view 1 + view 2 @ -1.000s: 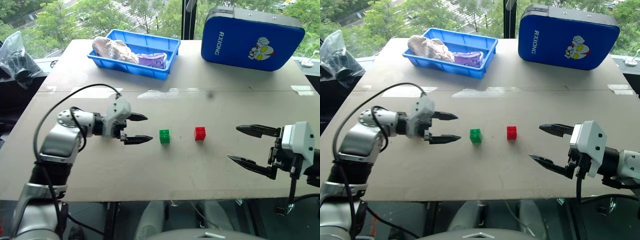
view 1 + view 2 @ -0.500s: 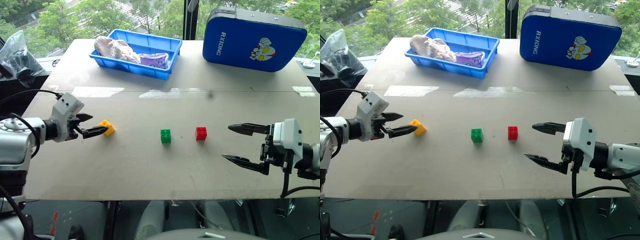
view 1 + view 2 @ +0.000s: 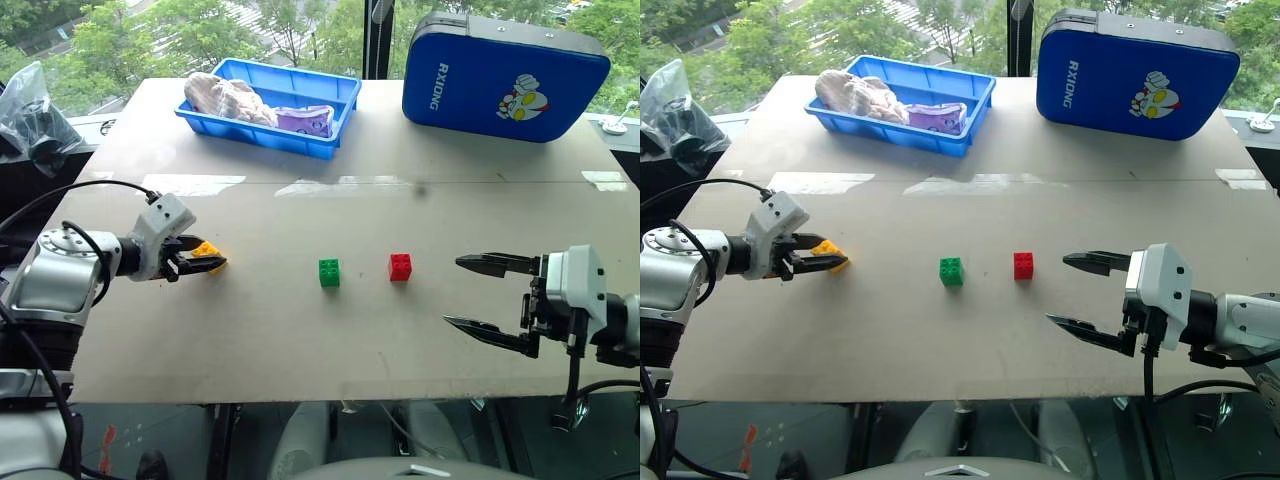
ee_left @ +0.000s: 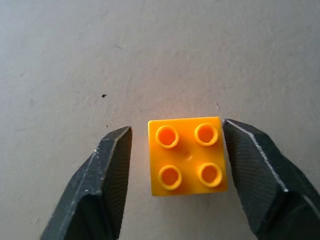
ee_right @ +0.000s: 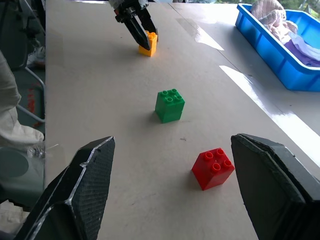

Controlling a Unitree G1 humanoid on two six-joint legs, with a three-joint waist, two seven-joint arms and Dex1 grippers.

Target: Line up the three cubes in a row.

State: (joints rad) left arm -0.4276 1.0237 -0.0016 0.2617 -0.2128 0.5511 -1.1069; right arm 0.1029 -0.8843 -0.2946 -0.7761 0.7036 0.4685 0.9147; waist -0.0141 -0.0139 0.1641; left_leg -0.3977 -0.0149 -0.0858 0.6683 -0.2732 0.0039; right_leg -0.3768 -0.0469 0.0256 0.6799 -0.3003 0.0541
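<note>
The yellow-orange cube [image 3: 207, 250] lies on the table at the left, studs up. My left gripper [image 3: 212, 262] is open around it, and the left wrist view shows the cube [image 4: 187, 156] between the two black fingers. The green cube [image 3: 329, 272] and the red cube [image 3: 400, 266] sit side by side near the table's middle, a short gap between them. My right gripper [image 3: 454, 292] hovers open to the right of the red cube, holding nothing. The right wrist view shows the red cube [image 5: 213, 168], the green cube [image 5: 170, 105] and the yellow-orange cube [image 5: 148, 44] beyond.
A blue bin [image 3: 335, 110] with cloth in it stands at the back left of the table. A blue zip case [image 3: 505, 75] lies at the back right. A clear plastic bag with a black thing in it hangs off the table's left side.
My left gripper swung left from beside the green cube to the yellow-orange cube and is now open around it. The right gripper stayed where it was, open.
</note>
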